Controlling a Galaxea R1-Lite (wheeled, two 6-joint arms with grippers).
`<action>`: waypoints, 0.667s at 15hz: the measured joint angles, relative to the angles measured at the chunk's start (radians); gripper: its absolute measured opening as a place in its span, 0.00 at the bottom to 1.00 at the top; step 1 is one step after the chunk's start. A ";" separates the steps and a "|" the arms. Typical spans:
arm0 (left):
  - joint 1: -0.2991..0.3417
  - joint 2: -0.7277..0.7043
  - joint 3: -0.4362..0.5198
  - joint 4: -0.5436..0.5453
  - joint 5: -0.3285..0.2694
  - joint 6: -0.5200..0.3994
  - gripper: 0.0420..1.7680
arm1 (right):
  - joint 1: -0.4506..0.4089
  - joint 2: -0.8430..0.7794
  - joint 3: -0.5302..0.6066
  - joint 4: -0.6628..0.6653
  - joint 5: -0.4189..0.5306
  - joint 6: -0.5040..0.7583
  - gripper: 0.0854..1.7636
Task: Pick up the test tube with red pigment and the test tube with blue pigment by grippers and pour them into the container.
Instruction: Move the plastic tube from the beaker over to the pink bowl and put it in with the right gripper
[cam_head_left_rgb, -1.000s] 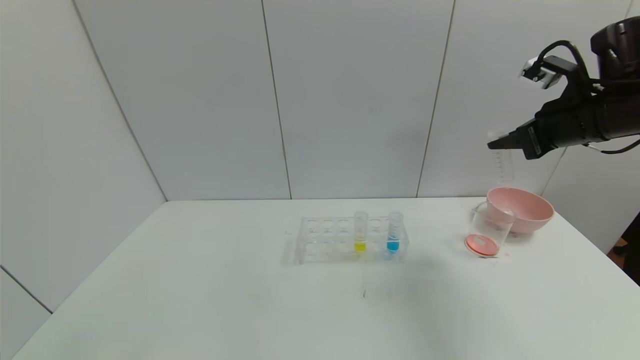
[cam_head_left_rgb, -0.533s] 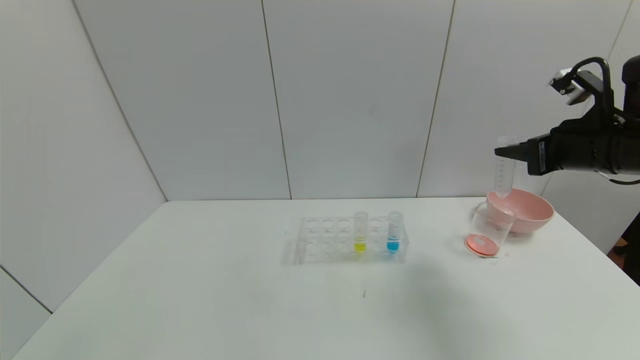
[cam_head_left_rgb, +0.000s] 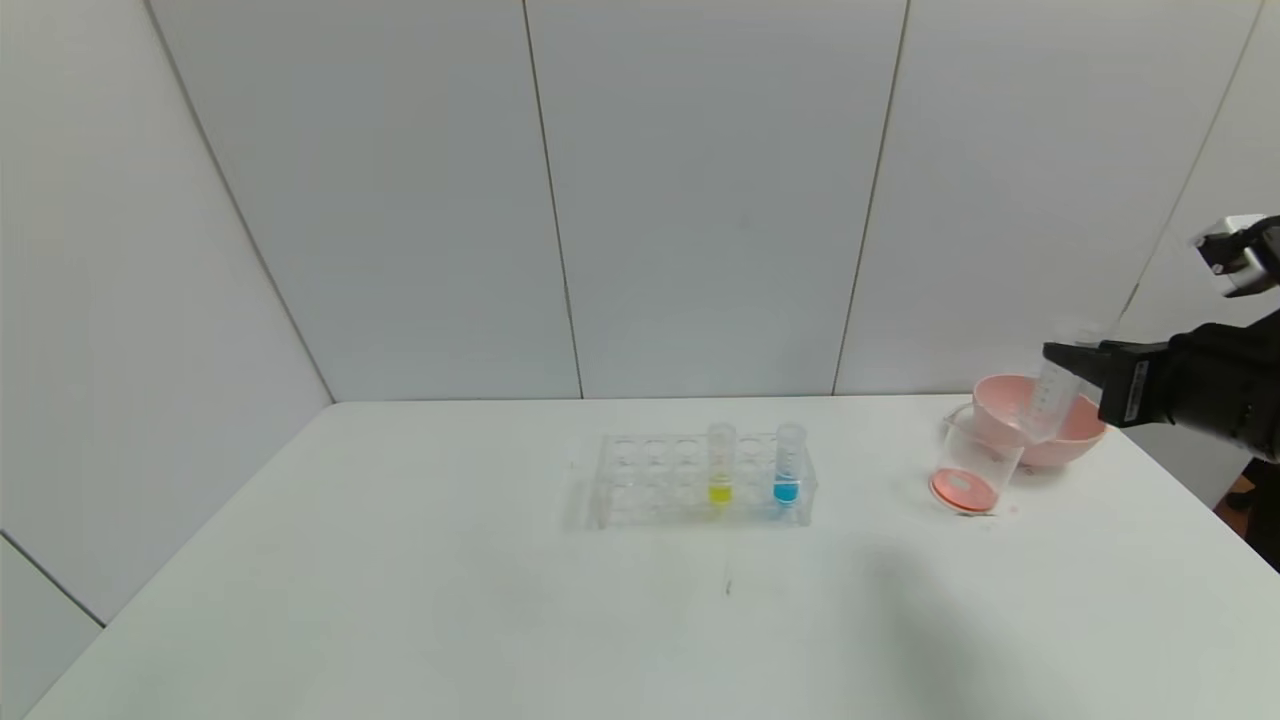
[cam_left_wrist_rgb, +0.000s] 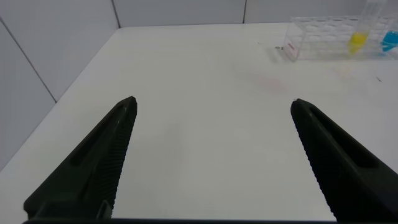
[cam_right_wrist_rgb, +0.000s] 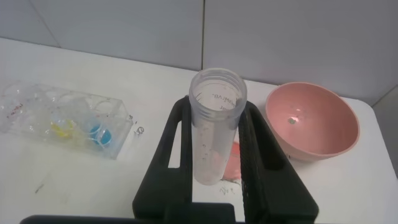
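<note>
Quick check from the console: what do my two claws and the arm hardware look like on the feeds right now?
The right claw is matte black, with two flat, slotted plastic fingers. In the head view its black arm carries a small white label and a white-grey part above. The left claw shows two black, tapering, pointed fingers with ribbed inner edges.

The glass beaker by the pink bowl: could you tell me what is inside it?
The beaker holds a shallow layer of orange-red liquid at its bottom; nothing else shows inside. The tube in the right gripper looks emptied.

A pink bowl (cam_head_left_rgb: 1040, 420), orange-red liquid in the clear container (cam_head_left_rgb: 972, 465), and yellow (cam_head_left_rgb: 720, 463) and cyan-blue (cam_head_left_rgb: 788, 462) tubes.
</note>
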 joint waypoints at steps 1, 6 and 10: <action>0.000 0.000 0.000 0.000 0.000 0.000 1.00 | -0.004 -0.011 0.034 -0.037 0.004 0.000 0.25; 0.000 0.000 0.000 0.000 0.000 0.000 1.00 | -0.080 -0.012 0.073 -0.076 0.056 -0.002 0.25; 0.000 0.000 0.000 0.000 0.000 0.000 1.00 | -0.183 0.105 0.011 -0.161 0.091 -0.006 0.25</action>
